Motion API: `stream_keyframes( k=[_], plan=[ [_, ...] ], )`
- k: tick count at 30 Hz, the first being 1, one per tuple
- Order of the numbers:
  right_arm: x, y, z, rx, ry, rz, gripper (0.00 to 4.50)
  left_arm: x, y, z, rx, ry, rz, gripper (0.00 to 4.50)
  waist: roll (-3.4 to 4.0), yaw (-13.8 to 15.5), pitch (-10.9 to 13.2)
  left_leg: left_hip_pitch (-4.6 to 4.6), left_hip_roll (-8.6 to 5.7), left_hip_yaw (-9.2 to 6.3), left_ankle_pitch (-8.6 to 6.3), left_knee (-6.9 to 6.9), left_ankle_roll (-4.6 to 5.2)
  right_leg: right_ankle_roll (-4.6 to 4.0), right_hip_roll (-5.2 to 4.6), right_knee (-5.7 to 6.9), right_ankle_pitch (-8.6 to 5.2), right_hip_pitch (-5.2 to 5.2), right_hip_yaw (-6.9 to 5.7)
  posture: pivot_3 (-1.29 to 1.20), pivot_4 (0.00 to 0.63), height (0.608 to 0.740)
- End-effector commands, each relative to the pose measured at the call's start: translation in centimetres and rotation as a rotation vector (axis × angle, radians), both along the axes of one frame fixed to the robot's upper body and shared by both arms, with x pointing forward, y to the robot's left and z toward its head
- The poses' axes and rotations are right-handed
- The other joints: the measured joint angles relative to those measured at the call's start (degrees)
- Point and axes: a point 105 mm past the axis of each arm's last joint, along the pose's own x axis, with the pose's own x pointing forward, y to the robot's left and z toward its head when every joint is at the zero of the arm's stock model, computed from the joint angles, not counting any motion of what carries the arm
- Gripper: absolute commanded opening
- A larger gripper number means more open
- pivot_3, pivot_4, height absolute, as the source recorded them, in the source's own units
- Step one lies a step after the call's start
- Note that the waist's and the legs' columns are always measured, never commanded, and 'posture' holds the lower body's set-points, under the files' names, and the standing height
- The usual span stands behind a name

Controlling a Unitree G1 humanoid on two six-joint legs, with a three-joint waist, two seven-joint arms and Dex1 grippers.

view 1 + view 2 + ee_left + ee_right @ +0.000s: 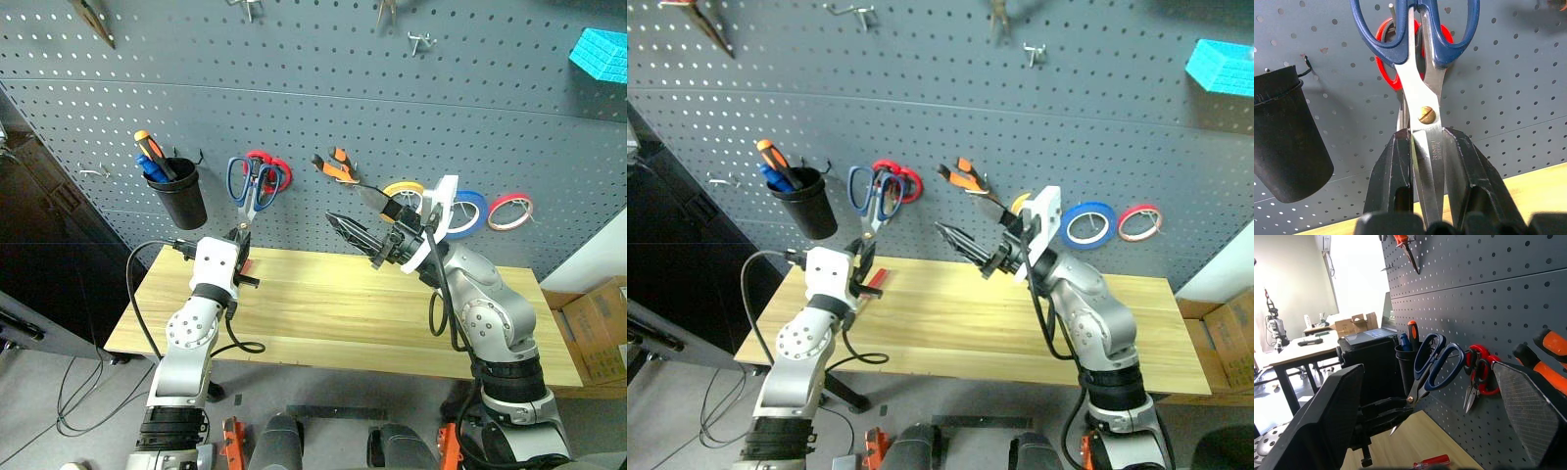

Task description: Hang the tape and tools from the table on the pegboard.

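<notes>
Scissors (251,189) with blue loop handles stand blades-down against the pegboard (411,108), the left gripper (1425,196) clamped shut on the steel blades just below the pivot screw, handles level with a hook. Rigid, light and slick-bladed, they look likely to slip unless held near the pivot. Left of them a black cup (179,193) hangs holding an orange-and-black screwdriver (155,155) and something blue. On the table (333,313) lies a red-handled screwdriver (1432,461). The right gripper (364,238) hovers, fingers spread wide and empty.
</notes>
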Motion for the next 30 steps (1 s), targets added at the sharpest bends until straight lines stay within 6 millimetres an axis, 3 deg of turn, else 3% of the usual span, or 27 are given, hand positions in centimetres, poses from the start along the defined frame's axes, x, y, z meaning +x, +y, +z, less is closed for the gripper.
stream_keyframes(
  k=[1,19,20,29,30],
  plan=[
    [-0.6,-0.3,1.4,0.021,-0.065,-0.005,4.5,0.3,-0.2,1.4,-0.029,-0.043,-0.011,0.55,0.0,0.0,0.0,0.0,0.0,0.0,0.0,0.0,0.0,0.0,0.0,0.0,0.0,0.0,0.0,0.1,0.07,0.74],
    [-0.7,-0.2,1.3,0.001,-0.069,0.002,4.5,5.6,-0.4,2.3,-0.017,0.034,-0.096,0.55,0.0,-0.15,0.0,0.05,0.0,-0.02,0.02,0.01,0.03,0.04,0.05,0.03,-0.01,0.04,0.02,0.08,0.081,0.74],
    [-0.7,-0.3,1.3,0.0,-0.069,0.001,4.5,5.7,-0.4,2.3,-0.022,0.033,-0.102,1.28,0.0,-0.19,0.01,0.05,0.0,-0.02,0.02,0.01,0.03,0.04,0.05,0.03,-0.01,0.03,0.02,0.08,0.082,0.74],
    [-0.7,-0.5,1.3,0.003,-0.066,-0.01,4.5,5.4,-0.7,1.7,-0.03,0.039,-0.119,4.38,0.0,-0.52,0.0,0.06,0.0,-0.02,0.02,0.0,0.03,0.02,0.06,0.05,0.0,0.03,0.03,0.07,0.083,0.74],
    [-0.7,-0.5,1.3,0.003,-0.066,-0.011,4.5,5.4,-0.7,1.6,-0.03,0.04,-0.119,4.48,0.0,-0.59,0.0,0.06,0.0,-0.02,0.02,0.0,0.03,0.02,0.06,0.05,0.0,0.03,0.04,0.07,0.083,0.74]
  ],
)
